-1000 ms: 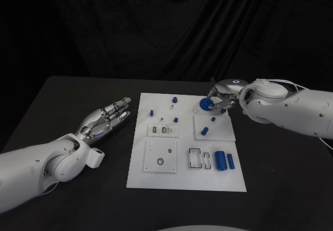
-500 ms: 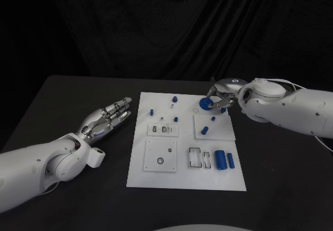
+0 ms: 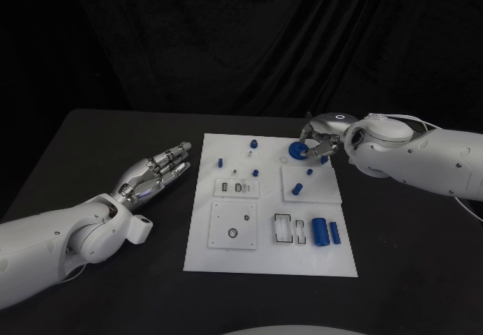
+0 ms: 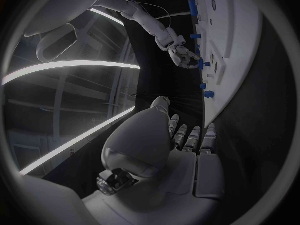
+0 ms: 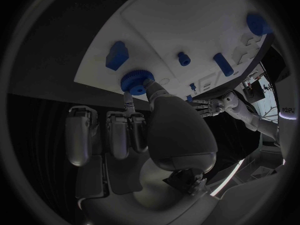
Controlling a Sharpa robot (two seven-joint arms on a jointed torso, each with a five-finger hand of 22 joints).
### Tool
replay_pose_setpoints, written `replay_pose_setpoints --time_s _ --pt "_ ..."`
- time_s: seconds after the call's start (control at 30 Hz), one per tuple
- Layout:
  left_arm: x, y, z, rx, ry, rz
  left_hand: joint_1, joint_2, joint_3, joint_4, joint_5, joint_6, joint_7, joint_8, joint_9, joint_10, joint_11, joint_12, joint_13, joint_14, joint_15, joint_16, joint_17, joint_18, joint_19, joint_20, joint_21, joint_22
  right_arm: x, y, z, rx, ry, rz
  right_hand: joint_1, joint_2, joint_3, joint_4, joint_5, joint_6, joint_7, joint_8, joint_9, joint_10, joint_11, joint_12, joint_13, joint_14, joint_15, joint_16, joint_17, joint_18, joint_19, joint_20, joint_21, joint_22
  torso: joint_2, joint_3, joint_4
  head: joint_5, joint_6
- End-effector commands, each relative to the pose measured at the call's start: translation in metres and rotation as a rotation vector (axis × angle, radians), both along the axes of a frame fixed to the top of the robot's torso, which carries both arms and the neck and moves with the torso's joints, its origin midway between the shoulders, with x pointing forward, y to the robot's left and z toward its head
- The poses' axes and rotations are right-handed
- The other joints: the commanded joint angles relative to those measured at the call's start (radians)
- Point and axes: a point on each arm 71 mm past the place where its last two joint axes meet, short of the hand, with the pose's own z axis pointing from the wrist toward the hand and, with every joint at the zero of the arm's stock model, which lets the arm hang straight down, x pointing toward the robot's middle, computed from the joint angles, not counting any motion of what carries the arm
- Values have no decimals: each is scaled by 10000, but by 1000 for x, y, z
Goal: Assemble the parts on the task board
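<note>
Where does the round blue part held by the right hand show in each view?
Head view: round blue part at the board's far right edge, in the right hand.
Left wrist view: too small to tell apart at the distant right hand.
Right wrist view: at the fingertips.
Shared landmark: the white task board.
</note>
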Motion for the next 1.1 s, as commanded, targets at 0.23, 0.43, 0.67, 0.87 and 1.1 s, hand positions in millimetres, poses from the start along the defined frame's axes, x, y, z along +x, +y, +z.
replay_pose_setpoints --time_s 0.23,0.43,0.67,0.87,1.1 --pt "-3 -1 5 -605 -701 -240 -114 5 55 24 -77 -75 18 -11 -18 -2 92 -5 -18 -37 16 -9 -10 158 -41 58 11 -13 -3 2 -8 -59 68 21 -12 175 10 -94 27 179 -296 922 2173 1040 -139 26 2633 1036 -140 29 2632 -31 93 -93 -77 2040 -6 -10 -7 47 19" --pt "-3 1 4 -586 -680 -201 -114 5 55 24 -77 -75 18 -11 -18 -2 92 -5 -18 -37 16 -9 -10 158 -41 58 11 -13 -7 3 -3 116 -155 112 -40 192 13 -81 26 186 -294 951 2210 1040 -149 26 2633 1036 -152 29 2632 -35 107 -104 -64 2049 -3 -11 0 68 38" --pt "-4 2 4 -570 -676 -171 -125 7 56 31 -82 -76 16 -11 -18 6 99 -3 -16 -33 21 -7 -8 158 -39 62 13 -12 -13 12 16 360 -569 412 -83 204 12 -57 26 163 -279 951 2231 1040 -151 26 2633 1036 -160 29 2632 -50 148 -114 -16 2075 -10 -24 0 63 70" --pt "-3 1 3 -571 -678 -175 -125 7 56 31 -82 -76 16 -11 -18 6 99 -3 -16 -33 21 -7 -8 158 -39 62 13 -12 -18 26 29 541 -818 838 -125 202 13 -40 28 102 -256 924 2243 1040 -146 26 2633 1036 -166 29 2632 -75 217 -126 65 2118 -19 -40 -11 54 89" --pt "-3 0 3 -586 -680 -199 -137 7 56 37 -84 -82 12 -11 -18 10 108 -2 -14 -32 25 -7 -8 157 -38 66 14 -11 -20 52 33 612 -799 1495 -146 203 23 -34 31 67 -219 897 2245 1040 -131 26 2633 1036 -165 29 2632 -96 275 -132 136 2155 -18 -39 -11 32 110"
